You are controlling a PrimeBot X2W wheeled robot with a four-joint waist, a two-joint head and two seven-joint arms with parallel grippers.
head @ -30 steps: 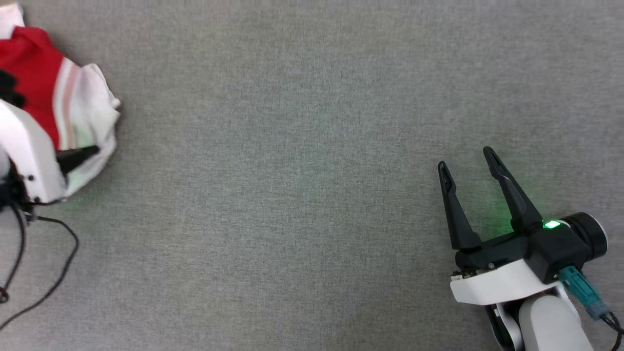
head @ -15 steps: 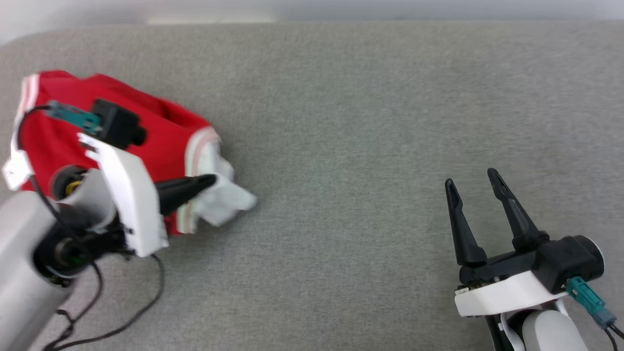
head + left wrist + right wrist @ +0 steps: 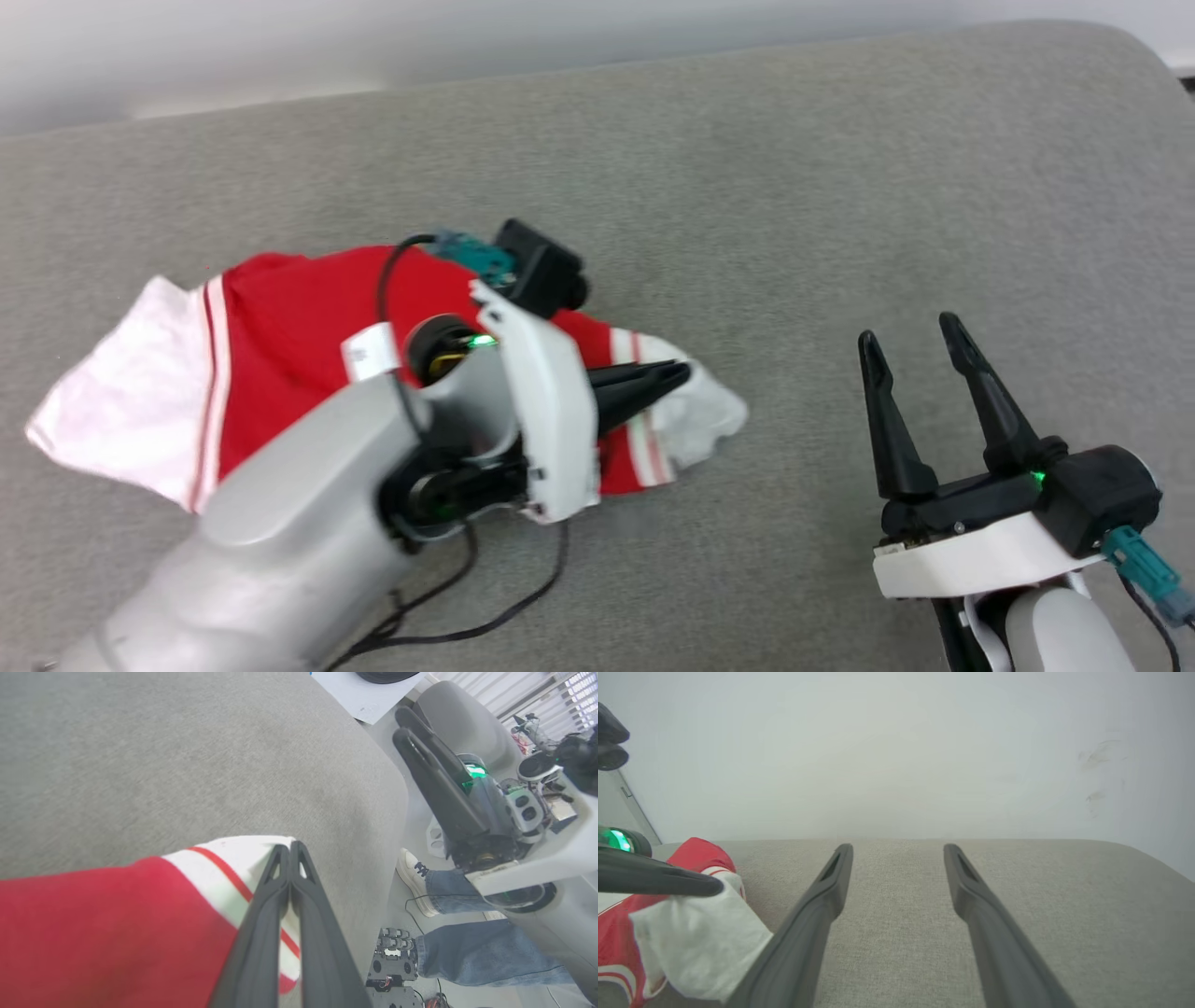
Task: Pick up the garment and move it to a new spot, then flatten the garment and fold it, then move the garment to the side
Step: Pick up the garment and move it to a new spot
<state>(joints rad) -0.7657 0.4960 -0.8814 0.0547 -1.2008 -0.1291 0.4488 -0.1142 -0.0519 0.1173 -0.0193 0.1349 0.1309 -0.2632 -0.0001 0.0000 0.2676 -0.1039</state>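
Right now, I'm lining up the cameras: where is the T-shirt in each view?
Head view: the T-shirt lies left of centre.
Left wrist view: lower left, in the left gripper.
Right wrist view: lower left corner.
Shared landmark: that gripper shut on the white sleeve.

Soft, even light falls on the grey fabric surface (image 3: 840, 187), bright and without glare. Only faint, blurred shadows lie beneath the left arm (image 3: 308, 523) and along the near hem of the garment (image 3: 280, 336). In the head view the surface's far edge melts into a hazy pale band, and the arm looks slightly smeared. A green lamp (image 3: 481, 342) glows on its wrist. The left wrist view bows the surface's edge and blows out the blinds (image 3: 574, 686) at its top right. In the right wrist view the wall (image 3: 896, 742) is washed out, and the right gripper (image 3: 897, 847) turns soft towards the bottom.
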